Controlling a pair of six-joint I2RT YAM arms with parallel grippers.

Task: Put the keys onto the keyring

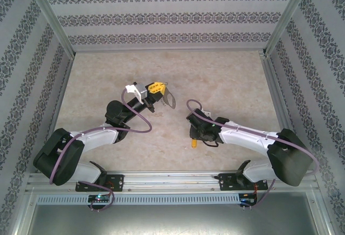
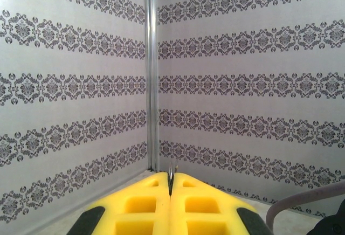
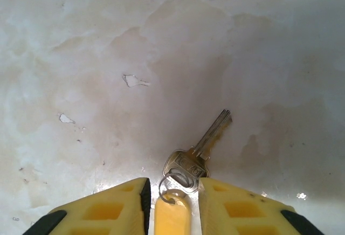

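My left gripper (image 1: 156,88) is raised above the table's middle, shut on the keyring (image 1: 169,100), a dark oval metal loop that hangs out to its right. In the left wrist view the keyring (image 2: 172,169) shows edge-on as a thin metal sliver pinched between the yellow fingers (image 2: 140,205). My right gripper (image 1: 195,137) points down at the table. Its jaws stand open around a yellow tag (image 3: 172,218). A small wire ring joins the tag to the silver key (image 3: 200,147), which lies flat on the table just ahead of the fingertips, blade pointing away.
The marble-patterned table (image 1: 226,78) is walled in by patterned panels on three sides. An aluminium post (image 2: 151,73) marks the far corner. Small chips (image 3: 132,80) mark the surface.
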